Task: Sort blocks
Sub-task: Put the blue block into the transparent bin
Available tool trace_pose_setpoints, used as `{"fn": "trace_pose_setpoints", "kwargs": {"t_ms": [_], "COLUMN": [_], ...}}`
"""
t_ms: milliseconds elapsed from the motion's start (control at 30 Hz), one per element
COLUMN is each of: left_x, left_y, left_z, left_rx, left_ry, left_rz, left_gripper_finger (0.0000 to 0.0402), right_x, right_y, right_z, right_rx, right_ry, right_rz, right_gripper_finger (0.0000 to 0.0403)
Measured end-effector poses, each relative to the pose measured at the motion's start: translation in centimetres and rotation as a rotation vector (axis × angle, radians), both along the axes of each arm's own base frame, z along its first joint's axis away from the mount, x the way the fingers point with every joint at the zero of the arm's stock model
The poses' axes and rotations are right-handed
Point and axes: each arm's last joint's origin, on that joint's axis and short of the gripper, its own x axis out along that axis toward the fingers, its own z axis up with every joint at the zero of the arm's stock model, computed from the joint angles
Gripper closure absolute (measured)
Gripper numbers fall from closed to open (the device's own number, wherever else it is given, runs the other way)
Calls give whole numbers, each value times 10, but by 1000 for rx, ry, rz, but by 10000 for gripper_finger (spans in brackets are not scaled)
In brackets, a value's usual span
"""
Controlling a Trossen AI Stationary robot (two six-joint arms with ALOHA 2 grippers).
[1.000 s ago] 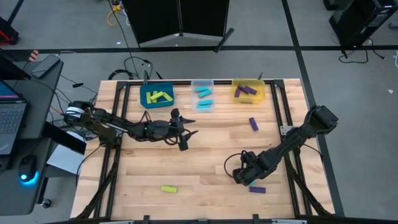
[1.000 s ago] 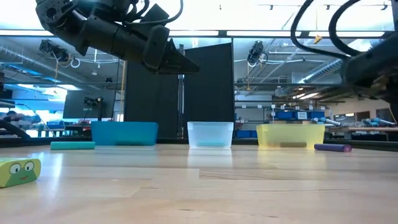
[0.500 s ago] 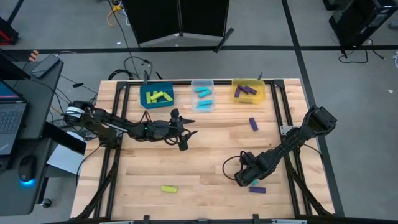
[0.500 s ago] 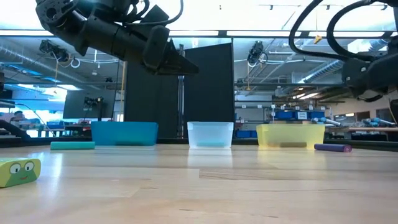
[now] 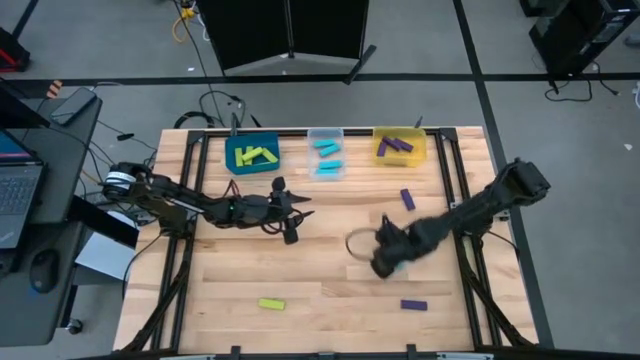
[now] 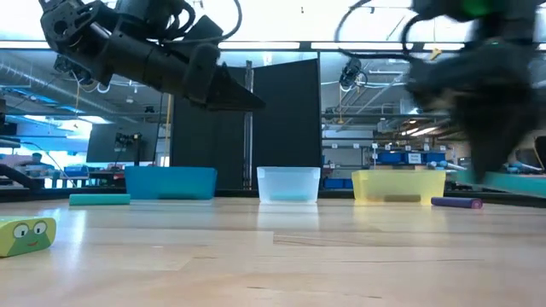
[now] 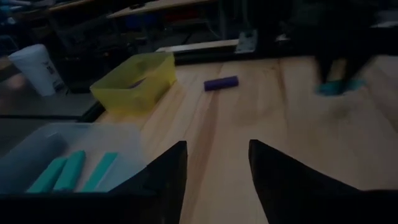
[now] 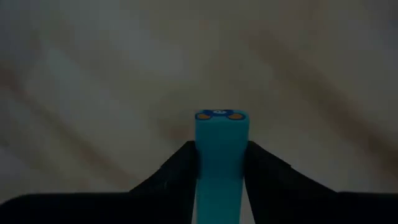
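My right gripper (image 5: 388, 262) hangs blurred over the table's right half, shut on a cyan block (image 8: 221, 134), which also shows in the low view (image 6: 512, 182). My left gripper (image 5: 298, 207) hovers open near the table's middle left with nothing between its fingers (image 7: 217, 146). At the far edge stand a blue bin (image 5: 252, 153) with green blocks, a clear bin (image 5: 326, 155) with cyan blocks and a yellow bin (image 5: 400, 146) with purple blocks. Loose on the table lie a purple block (image 5: 407, 199), a second purple block (image 5: 413, 305) and a green block (image 5: 271, 303). My right gripper pinches the cyan block's two long sides (image 8: 219, 152) between its two fingers, coming from above. The block's marked end (image 8: 221, 116) juts out past the fingertips. The block is lifted clear of the table and looks about level in the low view.
The table's metal frame runs along both sides. The near middle of the wooden top (image 5: 330, 290) is bare. Desks and shelves of the room show beyond the far edge in the low view.
My right gripper has risen from the near right, beside the purple block, and swung toward the far edge and a little toward the table's middle, turning about its own axis. The cyan block has come off the table with it. The purple block stayed.
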Motion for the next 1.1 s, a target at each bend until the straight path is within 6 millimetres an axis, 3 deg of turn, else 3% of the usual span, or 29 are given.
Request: {"fn": "trace_pose_setpoints", "kwargs": {"t_ms": [300, 633, 867, 1100], "left_x": [-9, -11, -11, -12], "left_y": [-2, -4, -4, -5], "left_z": [17, 15, 14, 12], "left_rx": [-24, -44, -50, -80], "left_ry": [-32, 6, 21, 41], "left_rz": [-94, -164, -172, -199], "left_gripper_finger": [259, 329, 353, 356], "right_x": [31, 109, 156, 174], "right_y": [-107, -227, -281, -307], "right_z": [41, 77, 61, 25], "right_rx": [-188, -409, -413, -341], "right_ry": [-144, -163, -121, -53], "right_rz": [125, 389, 541, 573], "right_gripper_finger": [286, 286, 286, 286]}}
